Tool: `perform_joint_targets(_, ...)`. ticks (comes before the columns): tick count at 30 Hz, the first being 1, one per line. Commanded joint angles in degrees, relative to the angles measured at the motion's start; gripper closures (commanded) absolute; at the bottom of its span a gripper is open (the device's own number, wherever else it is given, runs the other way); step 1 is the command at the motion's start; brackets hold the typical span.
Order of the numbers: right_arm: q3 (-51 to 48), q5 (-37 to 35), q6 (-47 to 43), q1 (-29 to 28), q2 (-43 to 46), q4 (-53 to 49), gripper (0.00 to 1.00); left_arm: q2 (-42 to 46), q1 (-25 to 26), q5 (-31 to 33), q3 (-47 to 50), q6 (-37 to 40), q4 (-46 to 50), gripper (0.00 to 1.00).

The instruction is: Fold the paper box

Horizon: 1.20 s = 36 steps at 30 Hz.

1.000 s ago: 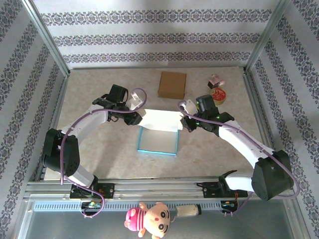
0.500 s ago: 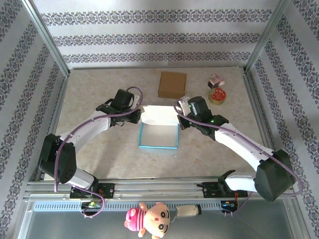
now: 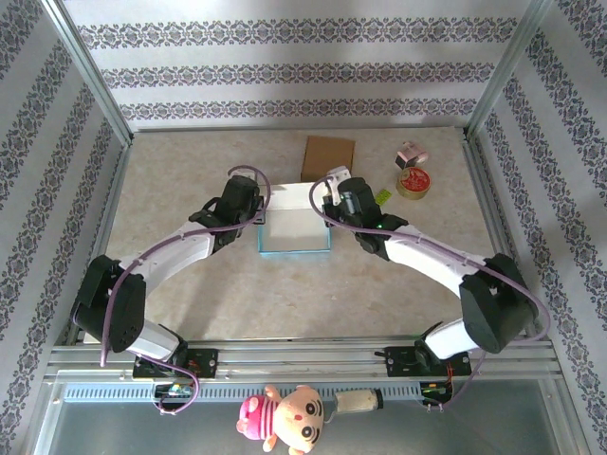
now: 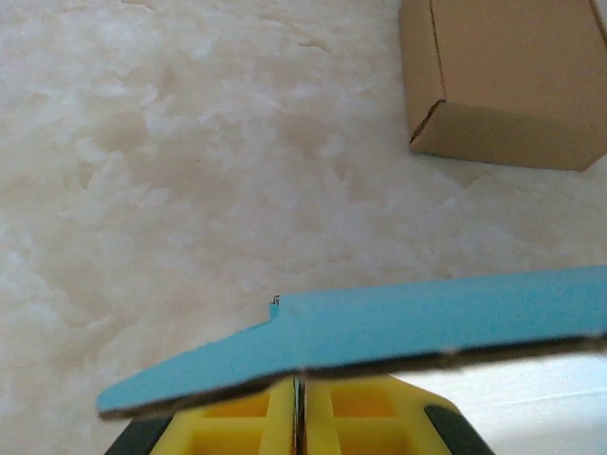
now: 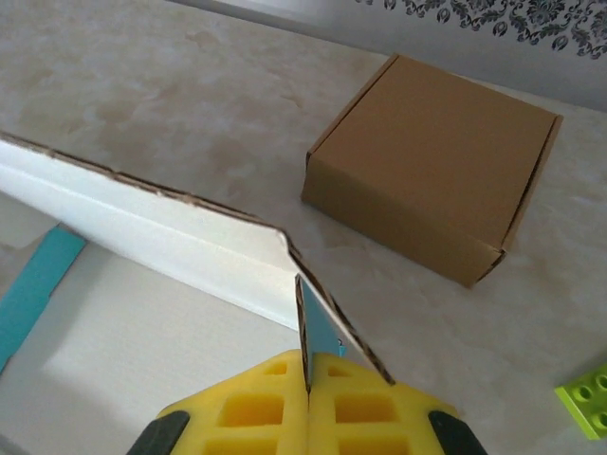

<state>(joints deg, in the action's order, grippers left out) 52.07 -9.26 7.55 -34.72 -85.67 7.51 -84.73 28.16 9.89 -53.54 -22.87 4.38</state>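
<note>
Nearest you, well to the near side of the paper box, a stuffed doll lies by the arm bases. The box sits mid-table as a shallow tray, white inside and blue outside, with its far wall raised.

Your left gripper is at the box's far left corner. Its yellow pads meet with the blue-faced card edge pinched between them. Your right gripper is at the far right corner, jaws likewise clamped on the card where the white wall bends.

Over the last second both arms have carried the box away from the bases, and it now lies just short of the brown carton. Your left jaws, which were partly apart, have closed on the card. The white flap that lay spread out now stands nearer upright. My reading is that you hold both ends of the far wall firmly, so the fold can be pressed home; the other walls look unfinished.

Beyond the box, the carton is near it but apart from it. A green brick lies off the box's far right corner. Farther right are a round tin and a small pink thing.

No writing is readable. The carton is plain, and the mark on the tin's red lid is too small to read.
</note>
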Motion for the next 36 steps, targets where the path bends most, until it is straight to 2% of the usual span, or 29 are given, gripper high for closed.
perform_joint_targets(1,-1.3,2.9,6.1,-0.8,-2.0,7.7,1.0,0.5,2.3,-2.9,1.7,-2.7,-7.7,0.91)
perform_joint_targets(13,0.0,7.6,21.1,-0.6,-5.2,4.4,1.0,1.3,2.4,-5.2,2.8,-5.7,-8.1,0.91)
perform_joint_targets(22,-2.7,7.6,21.4,-1.6,-6.1,5.5,1.0,2.2,2.6,-6.8,5.7,-8.6,-9.5,0.91)
perform_joint_targets(31,-5.2,8.0,25.7,-2.6,-5.3,6.1,1.0,4.5,2.7,-7.4,8.3,-10.3,-9.6,0.9)
perform_joint_targets(36,-6.0,5.5,24.5,-4.4,-5.5,6.0,0.99,4.9,3.0,-7.5,9.6,-11.0,-10.5,0.9)
